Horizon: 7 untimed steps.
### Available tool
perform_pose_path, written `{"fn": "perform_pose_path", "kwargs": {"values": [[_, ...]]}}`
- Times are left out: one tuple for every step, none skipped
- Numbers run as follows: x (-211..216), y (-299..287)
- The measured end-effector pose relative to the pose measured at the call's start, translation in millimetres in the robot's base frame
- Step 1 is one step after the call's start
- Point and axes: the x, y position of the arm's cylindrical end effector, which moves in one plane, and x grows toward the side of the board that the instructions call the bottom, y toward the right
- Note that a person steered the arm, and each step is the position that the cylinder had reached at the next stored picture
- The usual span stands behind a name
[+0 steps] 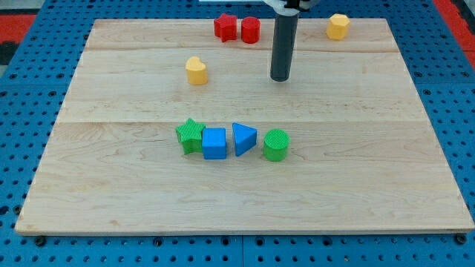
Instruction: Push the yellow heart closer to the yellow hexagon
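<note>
The yellow heart (196, 71) lies on the wooden board in the upper left-centre of the view. The yellow hexagon (338, 26) sits near the board's top edge at the upper right. My tip (280, 78) touches the board between them, well to the right of the heart and below-left of the hexagon, touching neither. The rod rises from the tip out of the view's top.
A red star (225, 27) and a red cylinder (250, 30) sit side by side at the top edge, left of the rod. A row in the board's middle holds a green star (191, 135), blue cube (214, 143), blue triangle (243, 138) and green cylinder (275, 144).
</note>
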Motion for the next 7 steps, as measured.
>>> {"fn": "perform_pose_path", "kwargs": {"values": [[13, -16], [13, -37], [17, -65], [23, -94], [23, -127], [23, -173], [20, -196]]}}
